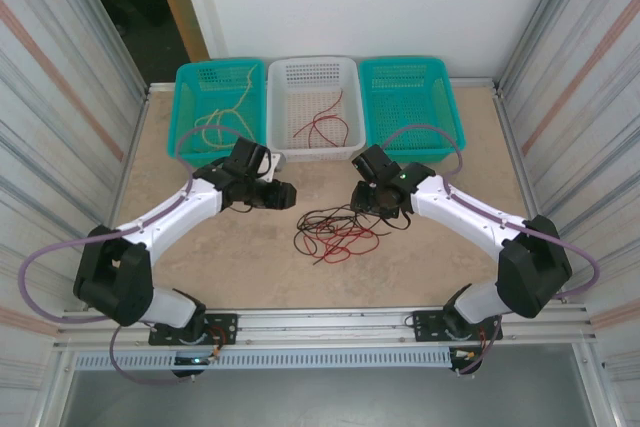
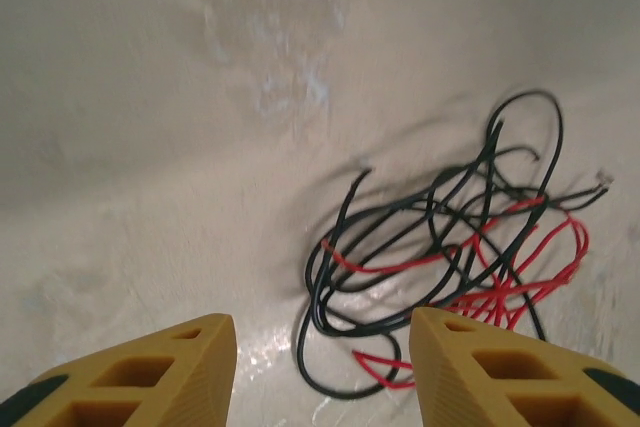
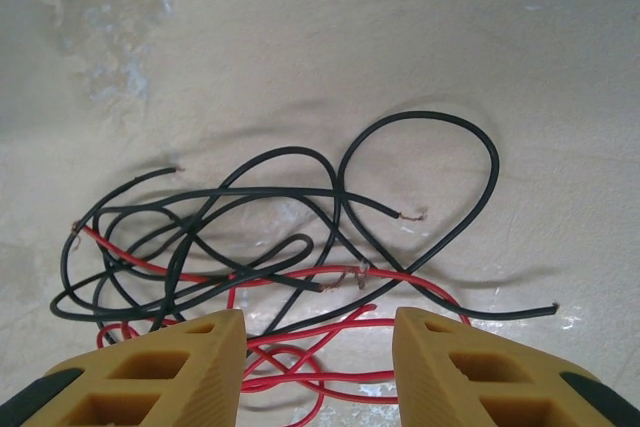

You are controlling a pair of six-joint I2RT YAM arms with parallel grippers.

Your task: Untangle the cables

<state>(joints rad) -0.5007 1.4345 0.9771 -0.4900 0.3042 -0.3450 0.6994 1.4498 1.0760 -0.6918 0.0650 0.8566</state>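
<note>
A tangle of thin red and black cables (image 1: 338,229) lies on the table between the two arms. In the left wrist view the cables (image 2: 450,257) spread ahead and to the right of my open left gripper (image 2: 322,367), whose yellow fingers (image 2: 150,372) hold nothing. In the right wrist view the cables (image 3: 290,247) lie just ahead of my open right gripper (image 3: 318,367), with red loops between its fingers (image 3: 470,372). From above, the left gripper (image 1: 285,195) hovers left of the pile and the right gripper (image 1: 362,199) at its upper right.
Three baskets stand along the back: a teal one (image 1: 190,112) holding yellow cables (image 1: 222,112), a white one (image 1: 282,112) holding red cables (image 1: 322,125), and another teal one (image 1: 445,97). Metal walls close in both sides.
</note>
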